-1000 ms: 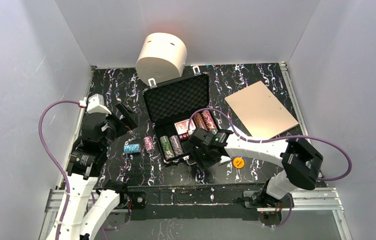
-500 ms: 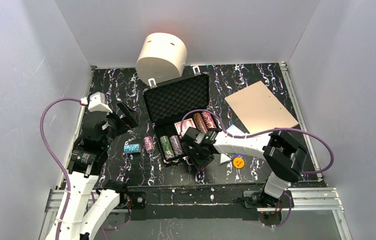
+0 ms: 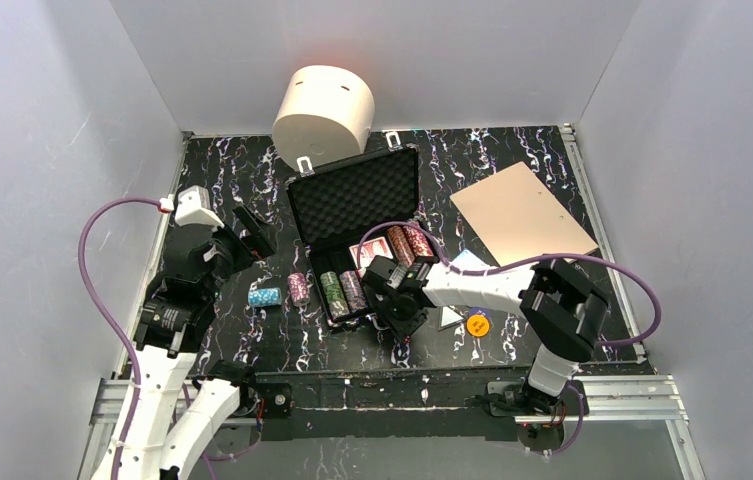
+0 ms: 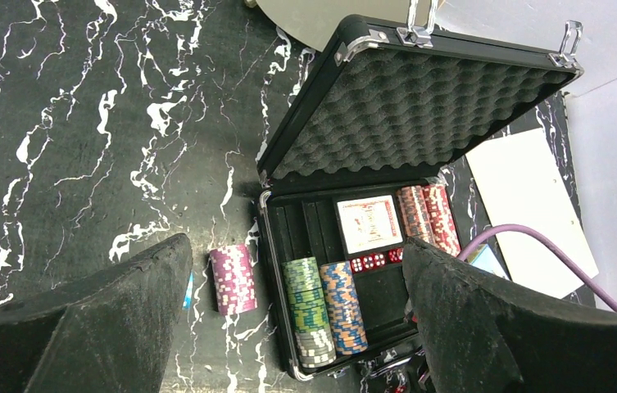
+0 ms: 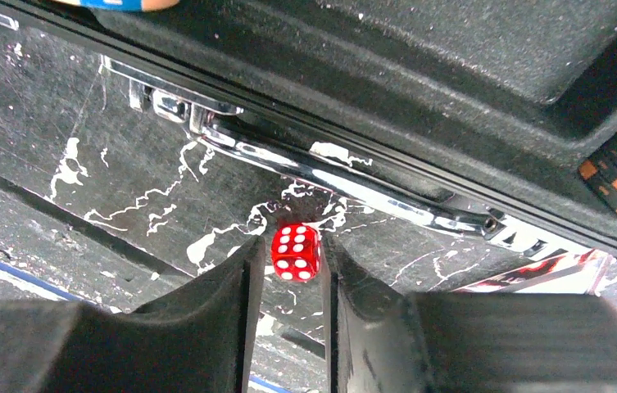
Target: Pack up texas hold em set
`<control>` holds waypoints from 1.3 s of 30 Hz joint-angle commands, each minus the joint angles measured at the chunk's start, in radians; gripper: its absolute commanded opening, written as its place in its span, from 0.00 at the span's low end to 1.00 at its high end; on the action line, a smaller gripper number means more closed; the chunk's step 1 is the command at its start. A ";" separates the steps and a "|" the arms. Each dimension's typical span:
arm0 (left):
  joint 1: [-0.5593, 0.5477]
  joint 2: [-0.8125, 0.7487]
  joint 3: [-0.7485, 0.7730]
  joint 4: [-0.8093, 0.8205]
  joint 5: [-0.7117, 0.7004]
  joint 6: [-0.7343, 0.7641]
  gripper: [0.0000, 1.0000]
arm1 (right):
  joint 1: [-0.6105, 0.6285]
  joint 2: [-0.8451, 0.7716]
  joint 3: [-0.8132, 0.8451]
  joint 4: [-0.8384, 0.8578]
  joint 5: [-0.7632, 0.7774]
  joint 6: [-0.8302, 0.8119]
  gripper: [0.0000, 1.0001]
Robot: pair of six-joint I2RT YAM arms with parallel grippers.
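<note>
Black marbled tabletop, pale walls all round, and the briefcase [image 4: 419,115] sits mid-table with its foam lid tipped back toward 12 o'clock, so the tray lies open to a drop from above. Chip stacks [image 4: 309,311], a card deck [image 4: 368,225] and some dice are already slotted in. At the case's 6 o'clock, beside the chrome handle [image 5: 346,184], the right gripper [image 3: 400,325] has its fingers closing around a red die [image 5: 295,251], right at the tips, which seems sensible for something that small. Whether it is off the table I cannot tell. The left gripper [image 3: 252,232] hovers at 9 o'clock with fingers wide apart, holding nothing, likely kept clear yet handy for the purple stack [image 4: 233,278] and blue stack [image 3: 265,296] lying loose on its side. A yellow button [image 3: 478,324] waits at 4 o'clock.
</note>
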 commanded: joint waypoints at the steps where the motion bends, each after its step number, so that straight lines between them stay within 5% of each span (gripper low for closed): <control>1: -0.002 -0.012 0.013 -0.020 -0.025 0.007 0.98 | 0.011 0.010 0.041 -0.033 0.007 -0.036 0.38; 8: -0.004 -0.009 0.012 -0.021 -0.026 0.003 0.98 | 0.014 0.018 0.062 -0.054 0.033 -0.052 0.25; 23: -0.003 -0.005 0.026 -0.034 -0.040 0.006 0.98 | -0.034 -0.103 0.288 -0.001 0.164 0.011 0.23; 39: -0.003 -0.008 0.028 -0.068 -0.045 -0.019 0.98 | -0.132 0.126 0.460 -0.068 0.350 0.097 0.24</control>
